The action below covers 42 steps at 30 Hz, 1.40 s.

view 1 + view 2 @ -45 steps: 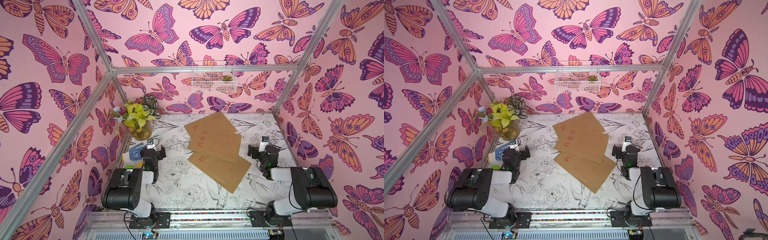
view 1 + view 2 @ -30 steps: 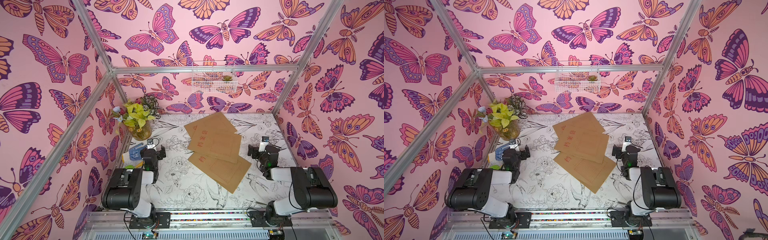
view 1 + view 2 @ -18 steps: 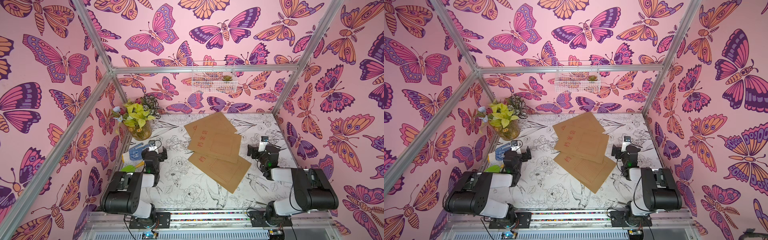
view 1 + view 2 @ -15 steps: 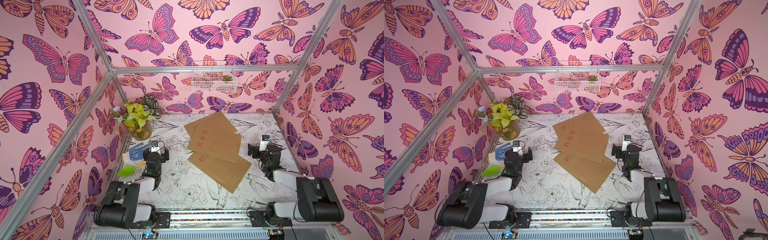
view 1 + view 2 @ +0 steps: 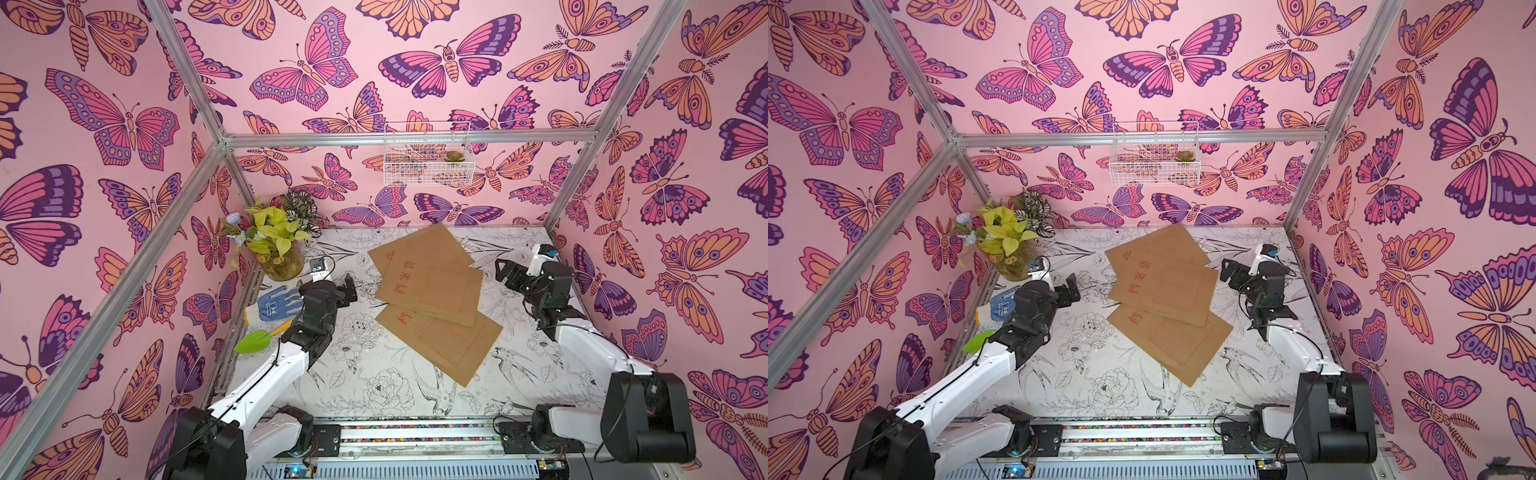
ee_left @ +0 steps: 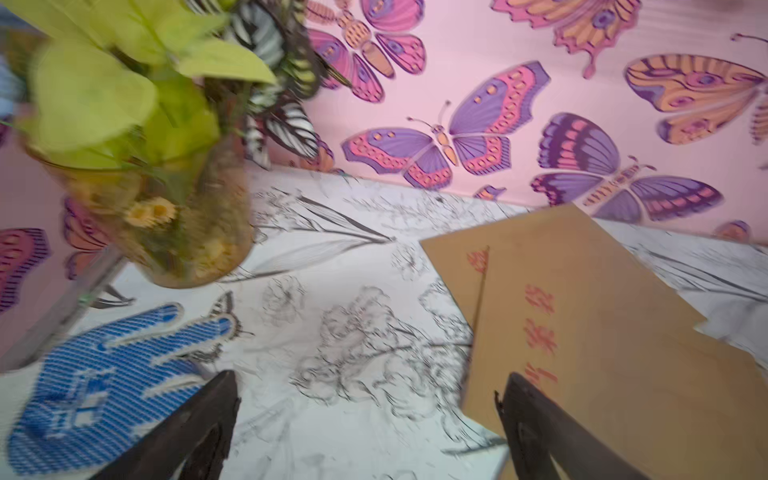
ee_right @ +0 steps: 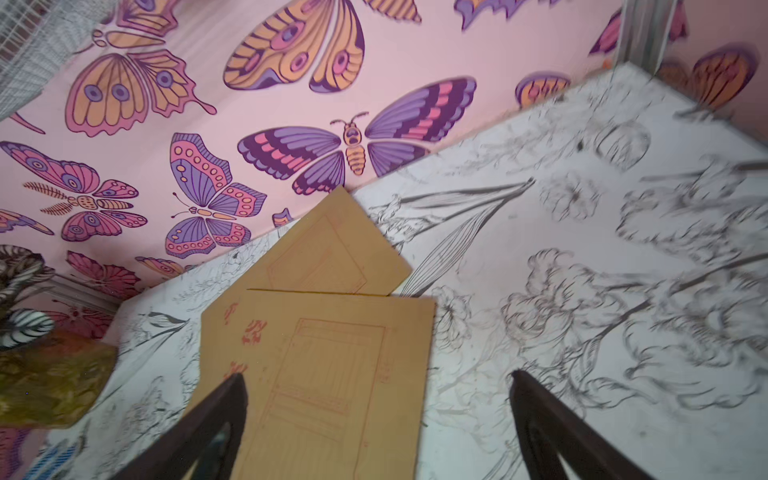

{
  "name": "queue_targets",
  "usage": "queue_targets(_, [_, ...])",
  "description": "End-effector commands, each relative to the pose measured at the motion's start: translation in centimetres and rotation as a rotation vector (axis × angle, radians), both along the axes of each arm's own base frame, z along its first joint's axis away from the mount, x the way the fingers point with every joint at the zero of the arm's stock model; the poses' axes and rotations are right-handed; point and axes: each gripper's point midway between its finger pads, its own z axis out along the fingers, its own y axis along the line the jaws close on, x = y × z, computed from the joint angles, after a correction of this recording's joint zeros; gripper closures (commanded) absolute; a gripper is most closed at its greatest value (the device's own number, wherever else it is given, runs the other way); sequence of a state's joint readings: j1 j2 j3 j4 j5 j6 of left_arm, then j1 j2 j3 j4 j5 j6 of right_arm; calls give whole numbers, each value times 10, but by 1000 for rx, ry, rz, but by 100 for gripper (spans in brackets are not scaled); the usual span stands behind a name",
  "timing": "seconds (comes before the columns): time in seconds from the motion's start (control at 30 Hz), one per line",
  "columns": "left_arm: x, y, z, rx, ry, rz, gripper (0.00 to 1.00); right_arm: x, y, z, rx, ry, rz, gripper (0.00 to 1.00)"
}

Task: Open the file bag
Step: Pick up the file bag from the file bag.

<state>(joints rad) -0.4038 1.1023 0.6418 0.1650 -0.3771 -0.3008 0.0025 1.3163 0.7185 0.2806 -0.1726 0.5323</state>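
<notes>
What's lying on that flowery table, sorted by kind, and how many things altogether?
Brown file bags: 3
Blue glove: 1
Vase of plants: 1
Green leaf-shaped thing: 1
Total: 6

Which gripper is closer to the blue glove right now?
Left. The left gripper is open right beside the blue glove, on the side toward the file bags. The right gripper, also open, is on the far side of those overlapping file bags.

Your left arm (image 5: pixel 266 377) and right arm (image 5: pixel 590 344) both reach forward. Left gripper (image 5: pixel 345 292): jaws wide apart, nothing held. Right gripper (image 5: pixel 507 274): same, wide and empty.
</notes>
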Motion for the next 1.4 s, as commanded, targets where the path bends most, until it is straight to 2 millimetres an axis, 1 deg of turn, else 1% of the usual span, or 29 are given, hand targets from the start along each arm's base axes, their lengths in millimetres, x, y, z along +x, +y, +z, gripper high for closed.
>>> queue_targets(0.0, [-10, -40, -19, -52, 127, -96, 0, -3, 29, -36, 265, 225, 38, 1])
queue_targets(0.03, [-8, -54, -21, -55, 143, -126, 0, 1, 40, -39, 310, 225, 92, 1])
queue_targets(0.1, [-4, -77, -26, -77, 195, -165, 0, 5, 57, -44, 392, 239, 167, 1])
queue_targets(0.13, [0, -90, -42, -87, 257, -188, 0, 6, 64, -45, 424, 248, 203, 1])
queue_targets(0.17, [4, -100, -47, -110, 290, -205, 0, 6, 68, -47, 442, 255, 222, 1])
queue_targets(0.27, [15, -124, -60, -178, 364, -236, 0, 0, 65, -63, 445, 326, 190, 1])
queue_targets(0.33, [24, -135, -67, -198, 389, -251, 0, -4, 63, -69, 410, 366, 184, 1])
queue_targets(0.4, [33, -146, -74, -209, 413, -271, 2, -9, 60, -76, 376, 406, 177, 0])
queue_targets(0.47, [39, -161, -78, -241, 440, -309, 4, -12, 59, -78, 357, 436, 178, 2])
queue_targets(0.53, [45, -176, -87, -267, 476, -342, 6, -14, 58, -81, 344, 459, 176, 5])
queue_targets(0.6, [50, -187, -97, -288, 510, -367, 9, -15, 57, -79, 339, 479, 175, 7])
queue_targets(0.63, [52, -191, -102, -296, 527, -375, 11, -14, 58, -90, 342, 510, 180, 7])
queue_targets(0.8, [62, -203, -126, -323, 592, -396, 16, -10, 58, -100, 342, 562, 206, 8])
queue_targets(0.93, [61, -204, -141, -327, 637, -396, 18, -8, 53, -111, 342, 627, 205, 9])
queue_targets(1.13, [56, -199, -164, -323, 695, -378, 20, -7, 57, -131, 361, 686, 223, 16])
queue_targets(1.27, [51, -196, -174, -312, 729, -368, 20, -6, 61, -137, 390, 695, 235, 21])
queue_targets(1.37, [48, -193, -182, -297, 753, -365, 20, -7, 64, -141, 413, 698, 244, 23])
